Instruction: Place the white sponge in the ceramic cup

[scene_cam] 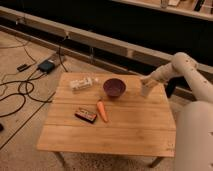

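Note:
The off-white ceramic cup (145,91) stands upright near the table's far right edge, to the right of the dark purple bowl (114,87). My gripper (146,80) is at the end of the white arm (172,70), right above the cup's mouth and touching or almost touching it. I cannot make out the white sponge; it is hidden or lost against the gripper and cup.
On the wooden table (125,135) lie a carrot (102,111), a dark flat packet (86,115) and a clear plastic bottle on its side (82,83). Cables and a small box (46,66) lie on the floor at left. The robot's white body (195,137) stands at the table's right.

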{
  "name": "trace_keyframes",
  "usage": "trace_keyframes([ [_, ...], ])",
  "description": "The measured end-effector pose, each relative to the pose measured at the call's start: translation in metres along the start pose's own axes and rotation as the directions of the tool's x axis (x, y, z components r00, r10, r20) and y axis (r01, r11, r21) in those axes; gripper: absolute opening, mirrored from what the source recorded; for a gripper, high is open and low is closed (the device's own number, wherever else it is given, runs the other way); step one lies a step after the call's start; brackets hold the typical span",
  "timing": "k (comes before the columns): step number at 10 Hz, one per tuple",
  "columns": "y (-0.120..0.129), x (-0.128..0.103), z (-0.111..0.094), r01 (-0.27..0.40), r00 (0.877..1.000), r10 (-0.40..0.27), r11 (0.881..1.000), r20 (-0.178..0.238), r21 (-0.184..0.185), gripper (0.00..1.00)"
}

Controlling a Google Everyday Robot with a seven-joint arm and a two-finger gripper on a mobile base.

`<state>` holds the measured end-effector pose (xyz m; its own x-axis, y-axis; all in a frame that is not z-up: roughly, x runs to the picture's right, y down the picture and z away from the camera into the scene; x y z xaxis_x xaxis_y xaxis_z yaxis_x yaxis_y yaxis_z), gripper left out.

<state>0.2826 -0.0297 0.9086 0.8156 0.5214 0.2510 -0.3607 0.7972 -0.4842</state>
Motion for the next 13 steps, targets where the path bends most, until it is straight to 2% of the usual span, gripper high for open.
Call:
trace_keyframes([
  [5, 0.0, 0.0, 0.0, 0.0, 1.0, 0.0, 1.0, 0.0, 0.0, 0.47],
  [7, 0.0, 0.0, 0.0, 0.0, 1.0, 0.0, 1.0, 0.0, 0.0, 0.61],
  [8, -0.0002, -0.0001, -0.0002, 0.0, 1.0, 0.0, 1.0, 0.0, 0.001, 0.73],
  [9, -0.0001, -0.0002, -0.0003, 0.0, 1.0, 0.0, 1.0, 0.0, 0.0, 0.79],
  [13, 0.0013, -0.0046, -0.0047, 0.008, 1.0, -0.008, 1.0, 0.011, -0.002, 0.8],
])
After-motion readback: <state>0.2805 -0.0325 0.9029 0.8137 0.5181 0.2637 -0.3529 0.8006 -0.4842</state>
